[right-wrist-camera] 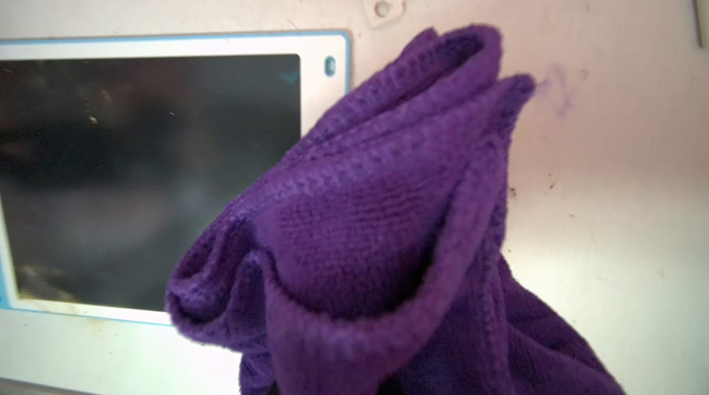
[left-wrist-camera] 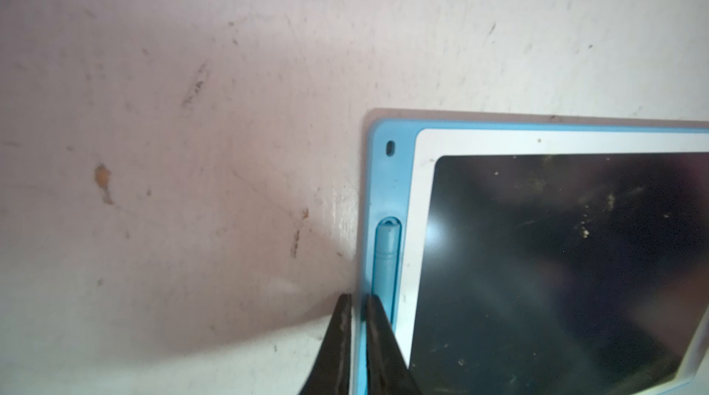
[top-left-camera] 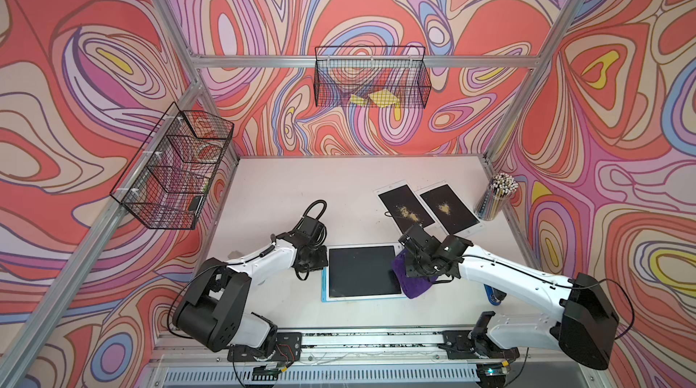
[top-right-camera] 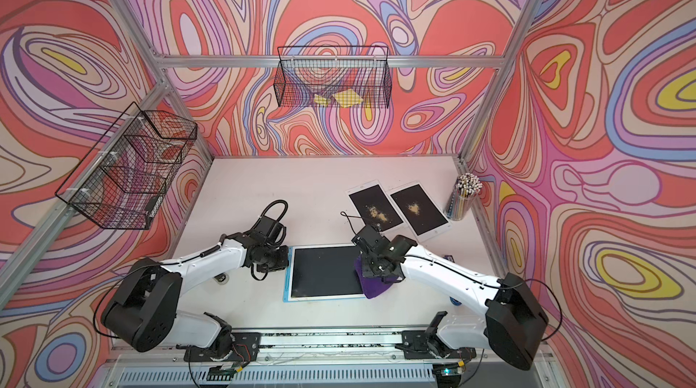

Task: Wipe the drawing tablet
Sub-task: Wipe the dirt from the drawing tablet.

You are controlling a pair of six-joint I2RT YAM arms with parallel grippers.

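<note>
The drawing tablet (top-left-camera: pixel 363 272) lies flat on the tabletop (top-left-camera: pixel 286 194) between the two arms, dark screen up with faint specks on it; the left fingers (left-wrist-camera: pixel 378 339) stand nearly closed astride its blue edge by the docked stylus (left-wrist-camera: pixel 386 255), perhaps pinching it; the right fingers (top-left-camera: pixel 413 271) grip a bunched purple cloth (right-wrist-camera: pixel 383 201) over the tablet's right border.

Left arm (top-left-camera: pixel 263 258), right arm (top-left-camera: pixel 508 273): jaws clamped.
</note>
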